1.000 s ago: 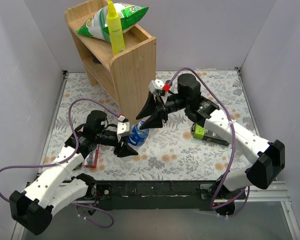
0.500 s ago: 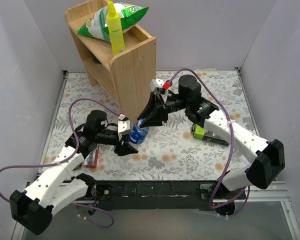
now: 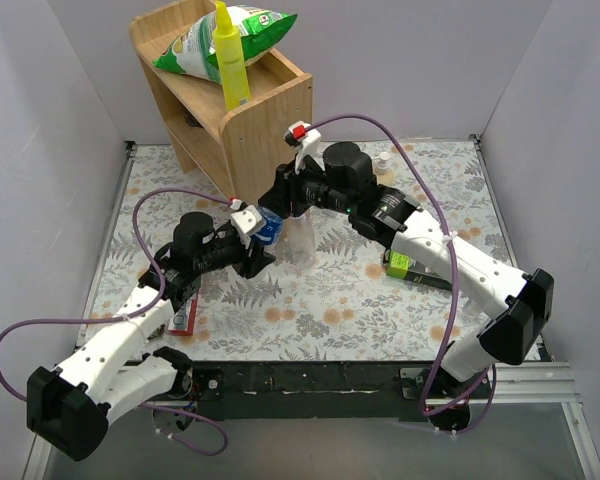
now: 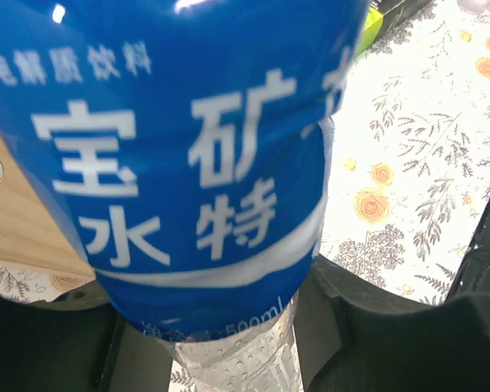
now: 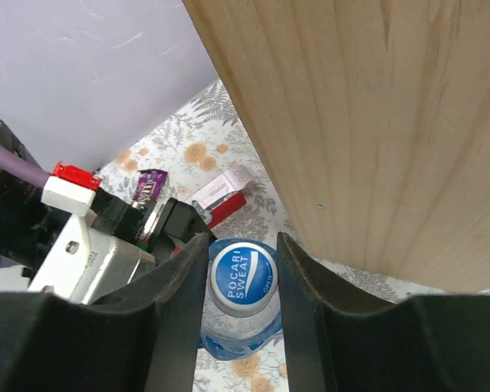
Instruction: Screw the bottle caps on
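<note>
The blue-label bottle (image 3: 268, 228) is held off the table beside the wooden shelf. My left gripper (image 3: 258, 248) is shut on its body; the blue label (image 4: 188, 163) fills the left wrist view, with the fingers (image 4: 367, 327) on either side of its clear lower part. The blue cap (image 5: 243, 279), printed POCARI SWEAT, sits on the bottle's neck. My right gripper (image 3: 278, 205) is around it, and its fingers (image 5: 178, 286) flank the cap. The plain clear bottle (image 3: 302, 245) stands just right of them. A small whitish cap (image 3: 383, 158) lies at the far side of the table.
The wooden shelf (image 3: 250, 110) stands at the back left, very close to both grippers, and holds a chip bag and a yellow bottle. A green-and-black box (image 3: 405, 265) lies under the right arm. A red-and-white box (image 5: 220, 196) and a purple wrapper (image 5: 149, 185) lie on the left.
Both grippers and the blue-label bottle have moved back towards the shelf. The right gripper now sits over the bottle's top with the cap between its fingers.
</note>
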